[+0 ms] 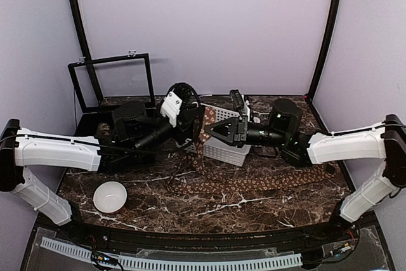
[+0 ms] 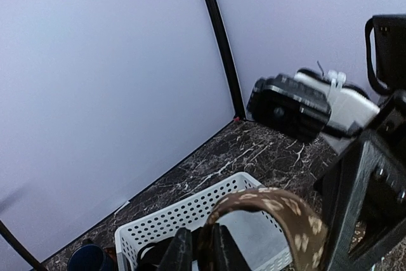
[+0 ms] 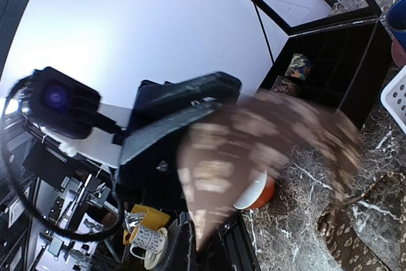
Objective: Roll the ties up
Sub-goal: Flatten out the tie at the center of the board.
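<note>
Looking down on the tabletop (image 1: 190, 211), we see dark marble-patterned stone with white veins. On it lies one tie (image 1: 266, 184), a long narrow band of brown cloth with a fine tan repeat. It runs flat in a shallow curve from near the right edge toward the middle. There it climbs off the surface in front of the white basket (image 1: 236, 152), up to where both arms meet.

The left gripper (image 2: 202, 253) is nearly closed, with the band pinched between its black fingers. From there the cloth arches up and over in a rounded loop. The right gripper (image 3: 202, 252) is closed on part of the same tie. That part fans out before its camera as a blurred brown smear, so we cannot make out the weave there. From above, the left gripper's fingertips are lost among the black wrist parts.

The basket is rectangular perforated plastic, standing at the middle of the back half, its inside partly hidden by the arms. A smooth round white bowl (image 1: 111, 196) sits near the front-left corner, well apart from the tie. A black-framed case (image 1: 109, 60) with clear panels stands at the back-left corner. Something patterned shows inside it, too small to tell. Bare stone runs along the front edge between bowl and tie.
</note>
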You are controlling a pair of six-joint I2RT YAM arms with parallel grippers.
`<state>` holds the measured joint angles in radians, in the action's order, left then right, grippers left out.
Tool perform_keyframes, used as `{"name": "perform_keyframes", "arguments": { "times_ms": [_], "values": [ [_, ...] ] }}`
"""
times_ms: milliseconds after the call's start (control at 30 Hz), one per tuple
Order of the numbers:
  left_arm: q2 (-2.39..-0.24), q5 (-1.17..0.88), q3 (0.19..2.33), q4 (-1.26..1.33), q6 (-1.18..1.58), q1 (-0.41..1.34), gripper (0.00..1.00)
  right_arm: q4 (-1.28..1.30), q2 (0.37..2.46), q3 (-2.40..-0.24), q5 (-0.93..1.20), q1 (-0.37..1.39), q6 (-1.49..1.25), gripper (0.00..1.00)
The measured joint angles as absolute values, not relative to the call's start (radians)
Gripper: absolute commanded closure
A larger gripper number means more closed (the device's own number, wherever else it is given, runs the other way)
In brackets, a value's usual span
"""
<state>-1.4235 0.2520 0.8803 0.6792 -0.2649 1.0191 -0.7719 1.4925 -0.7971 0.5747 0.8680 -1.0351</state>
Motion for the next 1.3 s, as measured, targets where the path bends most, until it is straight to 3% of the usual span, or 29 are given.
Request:
{"name": "perform_keyframes", "arguments": {
  "times_ms": [267,300,467,567,767,1033,1300],
  "values": [
    [-1.272,0.033,0.788,0.458,-0.308,1.018,0.93,-0.319,1.124,-0.708,0.519,0.788,-0.895,1.0],
    [-1.272,0.0,0.788,0.426,-0.308,1.018,0.9,-0.256,1.083,-0.693,0.512,0.771,-0.879,1.0],
    [-1.311,-0.144,0.765,0.347,-0.3,1.018,0.46,0.006,1.012,-0.653,0.516,0.725,-0.78,1.0],
    [-1.368,-0.233,0.772,0.348,-0.29,1.019,0.39,0.157,1.024,-0.638,0.546,0.725,-0.712,1.0],
    [-1.605,-0.374,0.937,0.35,-0.292,1.018,0.45,0.382,1.023,-0.639,0.577,0.725,-0.601,1.0],
    [-1.905,-0.327,1.102,0.209,-0.31,1.018,0.6,0.475,1.0,-0.639,0.517,0.723,-0.574,1.0],
    [-1.945,-0.233,1.106,-0.002,-0.278,0.982,0.77,0.448,1.102,-0.677,0.524,0.72,-0.547,1.0]
  ]
}}
